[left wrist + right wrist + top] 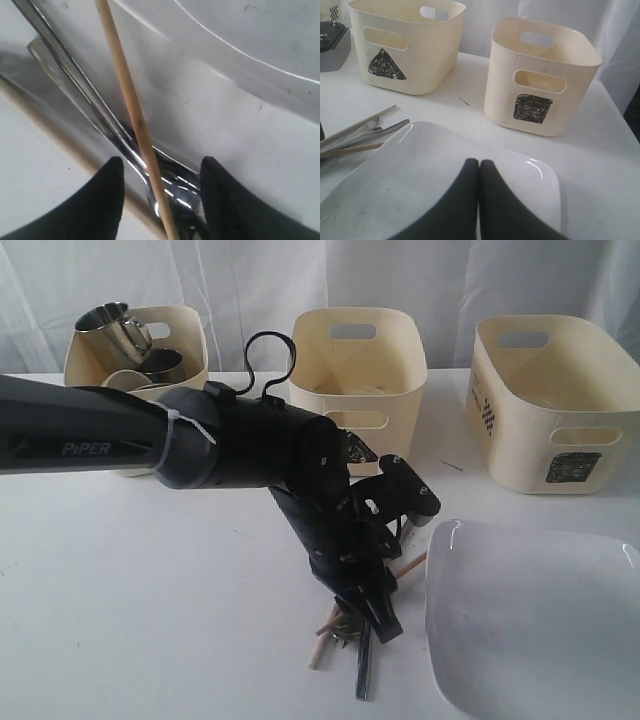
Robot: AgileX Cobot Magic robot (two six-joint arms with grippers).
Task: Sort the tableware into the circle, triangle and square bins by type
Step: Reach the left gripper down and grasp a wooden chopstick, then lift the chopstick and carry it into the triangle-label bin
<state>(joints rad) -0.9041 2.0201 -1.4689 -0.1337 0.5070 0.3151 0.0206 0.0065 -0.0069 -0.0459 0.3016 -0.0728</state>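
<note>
Plate [540, 610]: large, white, squarish; flat on the table [150, 610] at its near edge.
Right gripper [479, 163]: above the plate; black fingers pressed together, nothing between them.
Cutlery [362, 672]: metal bundle just beside the plate's left edge in the exterior view; long axis runs near to far, roughly along that edge.
Chopsticks [322, 648]: wooden, crossing the cutlery; they slant from the near side toward the plate's far left corner.
Left gripper [162, 162]: beside the plate, low over the bundle; jaws apart, one chopstick and the metal shafts between them.
Bins: cream tubs beyond the plate; square bin [500, 90] right behind it; triangle bin [420, 60] further left; leftmost bin [195, 330] holds a steel mug [112, 332], its mark hidden by the arm.
Surface: white, matte.
Room: pale curtain [240, 275] behind the bins.
</note>
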